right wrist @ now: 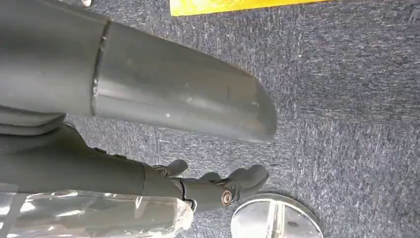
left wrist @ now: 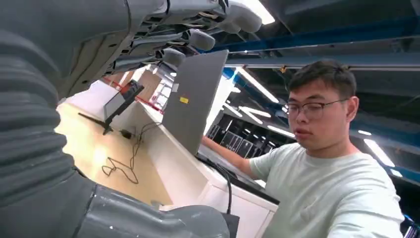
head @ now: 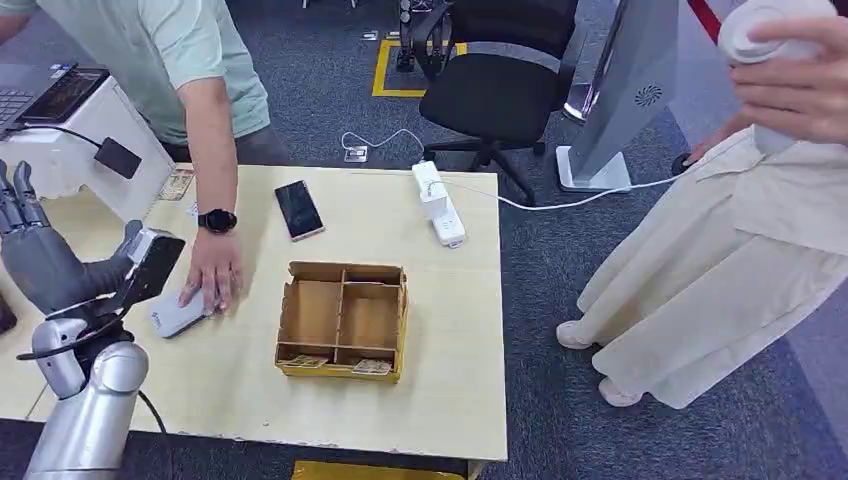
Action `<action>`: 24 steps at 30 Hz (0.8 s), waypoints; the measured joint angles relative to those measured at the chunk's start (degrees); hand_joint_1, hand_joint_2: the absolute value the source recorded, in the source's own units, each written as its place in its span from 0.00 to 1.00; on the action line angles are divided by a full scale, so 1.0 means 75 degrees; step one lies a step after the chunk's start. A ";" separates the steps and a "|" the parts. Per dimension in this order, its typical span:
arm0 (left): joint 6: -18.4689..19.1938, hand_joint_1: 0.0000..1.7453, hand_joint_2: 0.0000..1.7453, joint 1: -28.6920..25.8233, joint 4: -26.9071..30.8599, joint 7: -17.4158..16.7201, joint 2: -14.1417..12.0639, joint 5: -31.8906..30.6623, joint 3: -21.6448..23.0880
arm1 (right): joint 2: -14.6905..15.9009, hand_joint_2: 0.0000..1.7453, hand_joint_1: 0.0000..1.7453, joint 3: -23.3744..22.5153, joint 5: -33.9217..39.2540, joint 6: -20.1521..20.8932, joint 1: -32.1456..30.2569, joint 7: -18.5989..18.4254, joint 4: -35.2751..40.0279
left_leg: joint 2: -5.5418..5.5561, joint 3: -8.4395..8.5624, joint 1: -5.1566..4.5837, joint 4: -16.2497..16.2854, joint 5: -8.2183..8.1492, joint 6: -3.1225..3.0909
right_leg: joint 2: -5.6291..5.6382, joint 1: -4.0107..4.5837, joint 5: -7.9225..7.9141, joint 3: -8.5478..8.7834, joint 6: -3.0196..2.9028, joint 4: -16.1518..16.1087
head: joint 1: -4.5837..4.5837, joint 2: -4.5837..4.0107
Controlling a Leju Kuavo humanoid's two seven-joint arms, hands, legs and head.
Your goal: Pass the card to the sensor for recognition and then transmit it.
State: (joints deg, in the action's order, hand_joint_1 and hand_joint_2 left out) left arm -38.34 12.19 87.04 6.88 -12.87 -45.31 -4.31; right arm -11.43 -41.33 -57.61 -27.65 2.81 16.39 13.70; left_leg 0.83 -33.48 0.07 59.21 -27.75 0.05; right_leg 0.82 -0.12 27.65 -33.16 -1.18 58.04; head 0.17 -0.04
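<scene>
**Cards still in box; both hands empty**

Cards (head: 372, 366) lying flat in the front compartments of the cardboard divider box (head: 343, 318), mid-worktop (head: 440, 380); rear compartments apparently empty. Judged light, thin, stiff and slick: awkward to lift off the floor of the box, best pinched by an edge. Left hand (head: 35, 255) raised at the worktop's left edge, fingers (head: 22, 205) spread, holding nothing. Right hand (right wrist: 218, 186) hanging over carpet, fingers extended, empty. Sensor (head: 178, 312) near the left edge, a person's hand (head: 214, 275) resting on it. Phone (head: 299, 209) toward the far edge.
</scene>
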 joint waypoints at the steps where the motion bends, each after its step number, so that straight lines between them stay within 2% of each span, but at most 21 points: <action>1: 0.0000 0.00 1.00 -0.0040 0.0041 0.0000 -0.0003 -0.0003 -0.0029 | 0.0003 0.00 0.00 0.0000 0.0000 0.0000 -0.0002 0.0000 0.0000 | 0.0001 0.0000 0.0000 0.0000 0.0000 0.0000 | -0.0002 0.0000 0.0000 0.0000 0.0000 0.0000 | 0.0000 -0.0003; 13: 0.0108 0.00 1.00 -0.0715 0.0708 0.0256 -0.0204 0.0125 -0.0244 | 0.0020 0.00 0.00 -0.0012 0.0102 0.0006 -0.0029 0.0055 0.0003 | 0.0005 -0.0001 0.0000 0.0000 0.0000 0.0000 | -0.0004 0.0000 0.0004 0.0001 0.0002 0.0000 | 0.0000 0.0000; 18: 0.0562 0.00 1.00 -0.1051 0.0978 0.0271 -0.0388 0.0126 -0.0250 | 0.0029 0.00 0.00 -0.0023 0.0140 0.0009 -0.0045 0.0084 0.0003 | 0.0000 -0.0001 0.0000 -0.0001 -0.0001 0.0000 | 0.0000 0.0000 0.0003 0.0002 0.0002 0.0000 | 0.0006 0.0000; 24: 0.0859 0.00 1.00 -0.2000 0.1544 0.0349 -0.0594 -0.0128 -0.0384 | 0.0064 0.00 0.00 -0.0087 0.0251 0.0032 -0.0127 0.0163 0.0015 | -0.0002 0.0000 0.0000 -0.0002 -0.0006 0.0004 | 0.0003 0.0000 0.0011 0.0000 -0.0007 0.0000 | 0.0000 0.0000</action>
State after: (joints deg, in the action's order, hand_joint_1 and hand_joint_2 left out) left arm -31.89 -2.81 98.61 9.50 -17.33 -46.27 -7.19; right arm -10.95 -41.99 -55.74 -27.41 1.86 17.62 13.81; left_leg 0.82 -33.48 0.07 59.20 -27.79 0.08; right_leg 0.84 -0.12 27.73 -33.16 -1.23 58.04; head 0.18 -0.04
